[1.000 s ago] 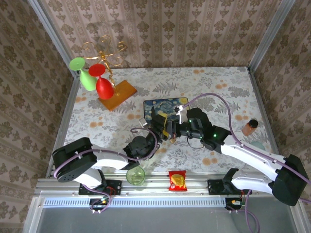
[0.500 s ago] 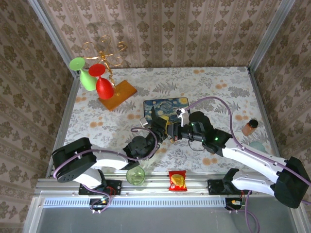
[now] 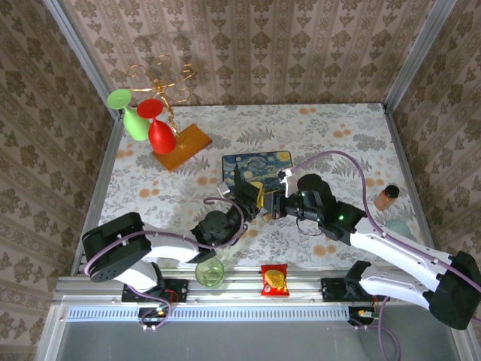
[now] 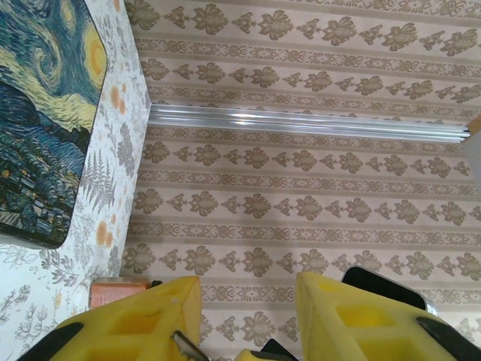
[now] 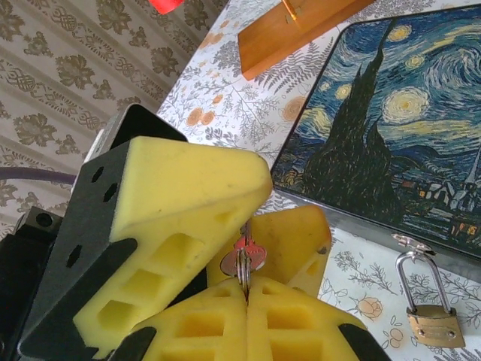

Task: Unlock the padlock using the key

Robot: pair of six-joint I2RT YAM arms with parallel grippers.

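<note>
On the far left of the counter (image 3: 338, 128) a green glass (image 3: 124, 113) and a red glass (image 3: 159, 134) hang upside down from a golden rack with a wooden base (image 3: 188, 147). Toward the middle, the left claw (image 4: 248, 301) is open. Its two yellow fingers (image 4: 150, 320) stand well apart, and I see nothing gripped between them. The key (image 5: 242, 259) is in the gap between those fingers, but the right claw (image 5: 245, 295) is the one that holds it. This claw is fully closed, and the key is pinched between its tips with its head pointing up. To the right in my right wrist view, the padlock (image 5: 431, 320) lies on the counter just beside the near side of the painted box (image 5: 391, 113). It is below the box clasp (image 5: 406, 242). The shackle looks closed.
</note>
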